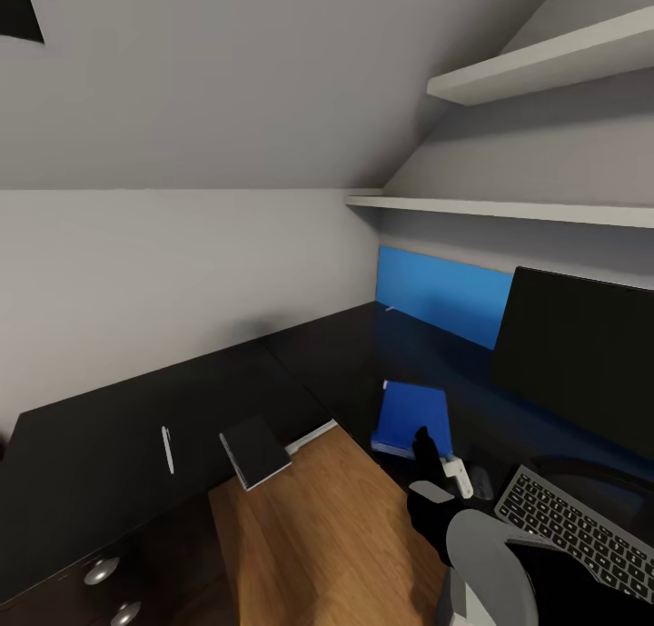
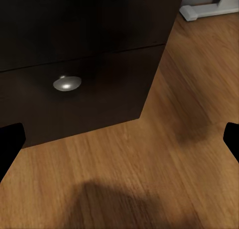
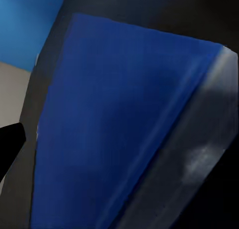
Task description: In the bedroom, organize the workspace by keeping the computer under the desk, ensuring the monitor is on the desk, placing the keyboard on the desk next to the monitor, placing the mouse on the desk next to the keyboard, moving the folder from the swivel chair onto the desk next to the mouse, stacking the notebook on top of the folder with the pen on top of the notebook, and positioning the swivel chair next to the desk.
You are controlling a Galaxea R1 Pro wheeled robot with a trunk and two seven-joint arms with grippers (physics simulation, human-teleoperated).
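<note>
Glossy black desk [image 1: 136, 444], wooden floor [image 1: 309, 535], grey sloped walls, white shelves [image 1: 509, 210]

The desk [image 1: 109, 435] bears pen [image 1: 167, 450], notebook [image 1: 255, 452], folder [image 1: 414, 418], keyboard [image 1: 581, 528], monitor [image 1: 581, 358].

Evenly, softly lit. Faint sheen on glossy black L-shaped desk top [image 1: 109, 444]; blurry dark shadows across warm wooden floor [image 2: 164, 159]; right wrist view smeared, unfocused.

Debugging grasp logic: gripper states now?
Left gripper: open, empty, above the wooden floor.
Right gripper: looks open, right at the flat bright blue folder with greyish edge.
</note>
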